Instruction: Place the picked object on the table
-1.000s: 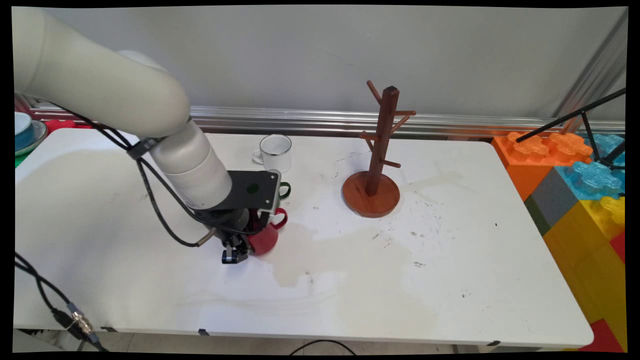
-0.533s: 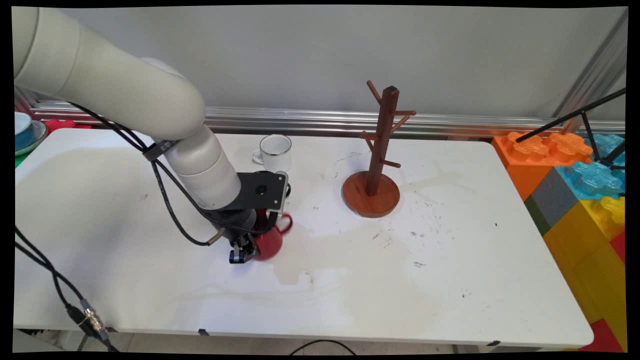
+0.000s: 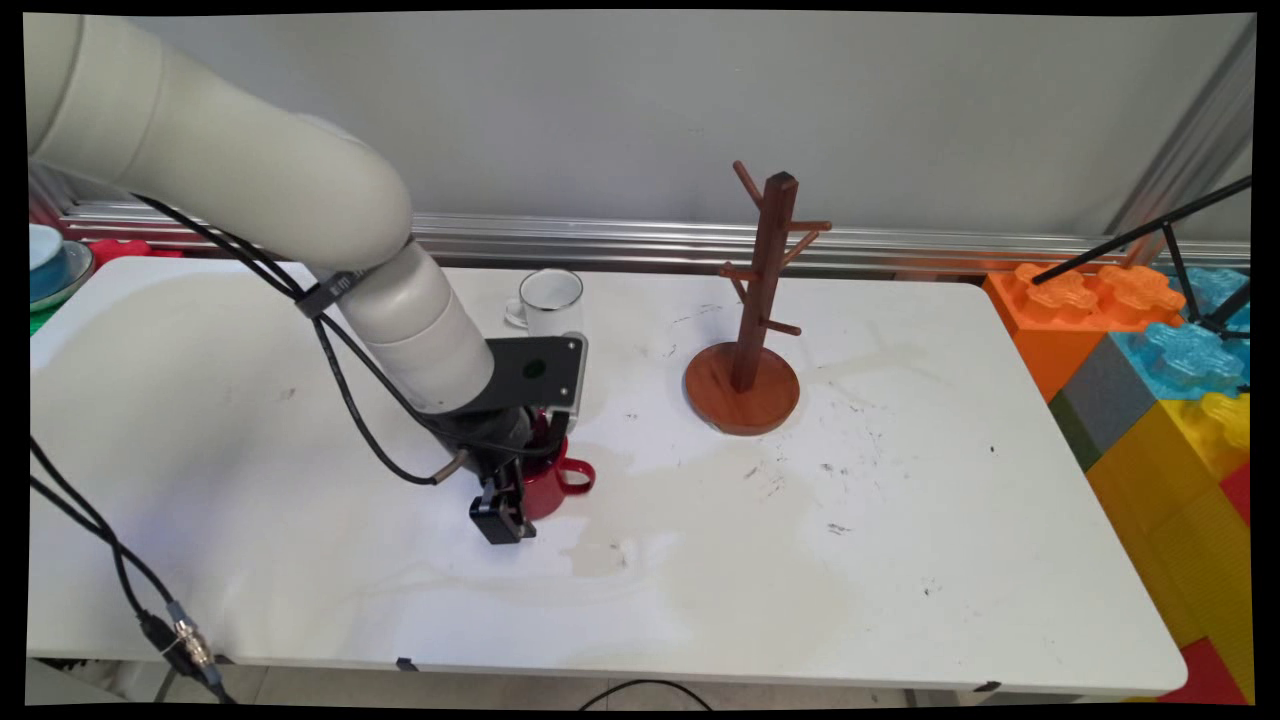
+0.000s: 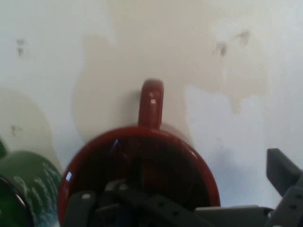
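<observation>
A red mug [image 3: 548,484] stands upright on the white table [image 3: 800,560], its handle pointing right. My gripper [image 3: 530,487] is low over it and open. One black finger [image 3: 500,521] sits by the mug's front left side; the other is inside the mug. From the hand view I look down into the red mug [image 4: 142,156], handle away from me, with one finger [image 4: 284,177] well clear of its right wall. A green mug [image 4: 28,184] stands close on the left there; the hand hides it in the main view.
A white enamel mug [image 3: 551,304] stands just behind the hand. A wooden mug tree [image 3: 745,385] with bare pegs stands to the right. Large coloured blocks [image 3: 1160,380] line the table's right side. Black cables [image 3: 120,590] hang at the front left. Stacked dishes [image 3: 50,265] sit far left.
The hand shifted right and slightly toward the front. The red mug went from tilted to upright and moved right, its handle swinging from upper right to right. The green mug became hidden.
</observation>
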`<state>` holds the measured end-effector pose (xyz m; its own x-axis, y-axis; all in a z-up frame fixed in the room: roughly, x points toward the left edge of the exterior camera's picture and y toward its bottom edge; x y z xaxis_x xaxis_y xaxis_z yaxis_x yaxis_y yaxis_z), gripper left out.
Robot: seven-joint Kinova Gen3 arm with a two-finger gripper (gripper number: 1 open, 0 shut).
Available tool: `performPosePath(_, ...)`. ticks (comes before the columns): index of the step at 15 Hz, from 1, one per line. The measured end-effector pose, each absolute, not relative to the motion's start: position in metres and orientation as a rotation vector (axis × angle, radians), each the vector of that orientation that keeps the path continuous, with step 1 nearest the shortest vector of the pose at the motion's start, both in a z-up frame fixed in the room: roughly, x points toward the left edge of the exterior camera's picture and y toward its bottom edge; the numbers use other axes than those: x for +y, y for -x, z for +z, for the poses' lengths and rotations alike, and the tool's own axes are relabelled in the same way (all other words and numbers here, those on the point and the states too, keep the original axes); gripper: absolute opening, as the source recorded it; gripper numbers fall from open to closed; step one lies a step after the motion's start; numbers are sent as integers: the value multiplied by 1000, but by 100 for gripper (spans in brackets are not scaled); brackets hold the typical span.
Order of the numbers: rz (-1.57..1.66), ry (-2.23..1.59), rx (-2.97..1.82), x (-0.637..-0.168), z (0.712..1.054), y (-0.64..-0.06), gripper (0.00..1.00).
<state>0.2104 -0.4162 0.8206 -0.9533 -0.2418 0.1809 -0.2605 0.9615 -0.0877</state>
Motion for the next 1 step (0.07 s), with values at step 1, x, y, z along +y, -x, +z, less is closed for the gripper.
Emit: performPosePath(1, 174, -372, -2921, -416, 826, -211, 100)
